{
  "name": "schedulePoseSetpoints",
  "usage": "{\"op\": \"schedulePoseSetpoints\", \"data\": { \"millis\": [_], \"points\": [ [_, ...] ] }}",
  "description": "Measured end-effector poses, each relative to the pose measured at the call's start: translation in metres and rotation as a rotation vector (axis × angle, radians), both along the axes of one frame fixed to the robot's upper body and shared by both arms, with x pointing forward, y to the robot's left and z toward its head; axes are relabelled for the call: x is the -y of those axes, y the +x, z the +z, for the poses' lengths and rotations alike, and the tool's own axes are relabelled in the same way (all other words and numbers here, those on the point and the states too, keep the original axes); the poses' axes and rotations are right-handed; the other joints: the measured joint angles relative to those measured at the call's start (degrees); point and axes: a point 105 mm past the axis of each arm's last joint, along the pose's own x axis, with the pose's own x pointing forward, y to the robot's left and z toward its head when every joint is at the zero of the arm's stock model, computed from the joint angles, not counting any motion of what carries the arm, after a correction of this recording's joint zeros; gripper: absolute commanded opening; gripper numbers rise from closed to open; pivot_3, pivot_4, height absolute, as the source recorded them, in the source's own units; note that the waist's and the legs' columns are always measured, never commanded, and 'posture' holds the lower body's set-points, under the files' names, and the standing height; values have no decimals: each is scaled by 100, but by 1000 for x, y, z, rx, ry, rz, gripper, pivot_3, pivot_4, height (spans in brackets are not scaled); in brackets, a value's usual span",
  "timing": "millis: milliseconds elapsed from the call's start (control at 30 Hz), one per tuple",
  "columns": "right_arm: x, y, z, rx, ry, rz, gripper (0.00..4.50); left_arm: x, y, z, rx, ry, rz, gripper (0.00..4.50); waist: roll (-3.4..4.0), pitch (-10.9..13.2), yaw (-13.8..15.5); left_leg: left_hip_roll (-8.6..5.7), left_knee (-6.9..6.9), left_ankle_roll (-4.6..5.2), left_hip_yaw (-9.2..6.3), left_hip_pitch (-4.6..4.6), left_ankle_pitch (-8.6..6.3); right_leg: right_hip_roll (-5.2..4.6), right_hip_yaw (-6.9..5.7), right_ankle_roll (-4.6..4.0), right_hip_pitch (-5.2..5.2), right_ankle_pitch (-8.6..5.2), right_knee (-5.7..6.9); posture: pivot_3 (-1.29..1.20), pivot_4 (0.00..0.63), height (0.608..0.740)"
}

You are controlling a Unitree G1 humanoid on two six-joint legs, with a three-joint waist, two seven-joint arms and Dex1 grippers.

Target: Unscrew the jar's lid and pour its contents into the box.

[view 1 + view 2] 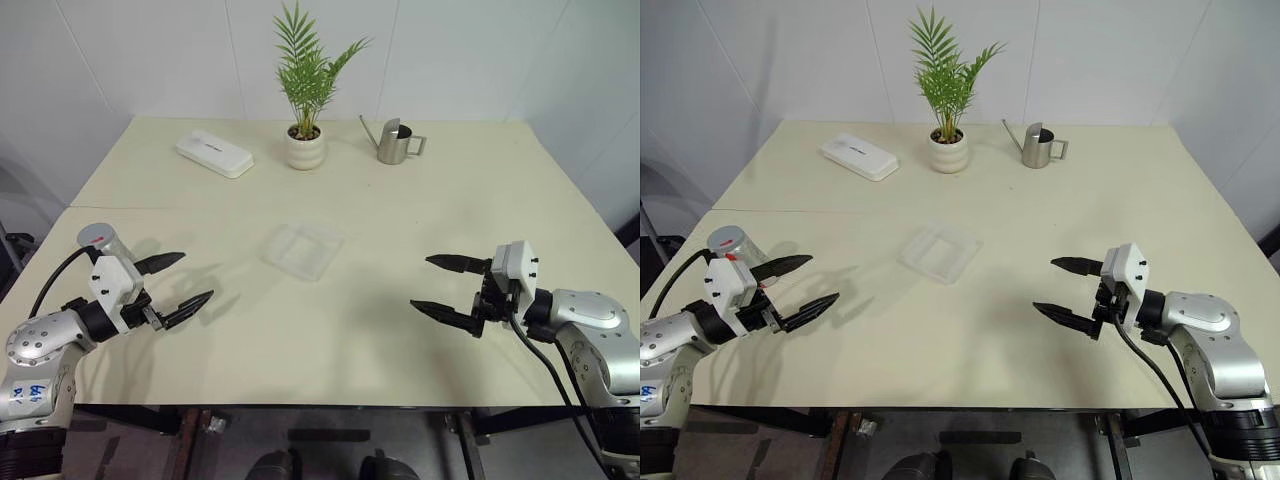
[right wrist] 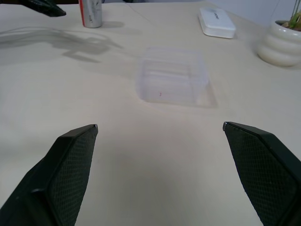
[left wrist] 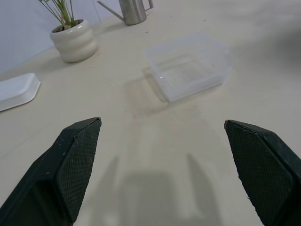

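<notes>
Both grippers hover over the table, spread wide w/ nothing held: left gripper at lower left of head view, right gripper at lower right, tips facing each other. Jar stands upright at far left edge, just behind the left gripper, lid on; box sits mid-frame between the grippers, well apart from both. Top of frame: white case at left, plant centre, watering can right of it.
</notes>
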Motion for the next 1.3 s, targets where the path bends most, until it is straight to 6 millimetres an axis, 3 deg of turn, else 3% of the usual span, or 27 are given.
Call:
{"op": "schedulePoseSetpoints", "data": {
  "millis": [300, 433, 567, 667, 867, 1000, 1300],
  "points": [
    [0, 2, -17, -15, 43, 6, 4500, -13, -9, -3, 40, -46, 146, 4478, 0, 0, -56, 5, 3, 3, 11, 5, -4, 1, 8, 0, 0, 0, 2, 0, 150, 740],
    [-21, 7, -17, -11, 92, 63, 4500, -38, -25, -20, 51, -166, 417, 4478, 0, 0, -132, 11, 3, 2, 11, 5, -5, 4, 7, -1, -1, 0, 1, 0, 150, 740],
    [-49, 22, 7, 53, 153, 122, 4500, -75, -45, -40, 78, -309, 807, 4478, -3, 0, -139, 14, 26, -25, 8, 7, -23, 1, 9, -6, 0, 4, 19, 0, 150, 740],
    [-75, 31, 21, 64, 207, 152, 4500, -90, -52, -51, 93, -374, 998, 4478, -6, 0, -102, 20, 50, -27, 3, 5, -25, 1, 8, -6, -3, 4, 24, 0, 150, 740],
    [-127, 41, 48, 82, 245, 205, 4500, -89, -28, -42, 177, -442, 1122, 4478, -13, -4, 36, 23, 80, -21, 5, -3, -32, 1, 14, -17, -6, 12, 35, 0, 150, 740],
    [-139, 43, 48, 56, 255, 202, 4500, -77, -10, -44, 171, -455, 1100, 4478, -21, -9, -2, 24, 77, -25, 19, -13, -48, 9, 15, -14, -20, 14, 46, 0, 150, 740],
    [-159, 43, 51, 49, 308, 191, 4500, -81, 13, -35, 231, -451, 1174, 4478, -26, -12, -57, 53, 74, 3, 87, -19, -47, 16, -4, -14, -63, 14, 62, 0, 150, 740]
  ]
}}
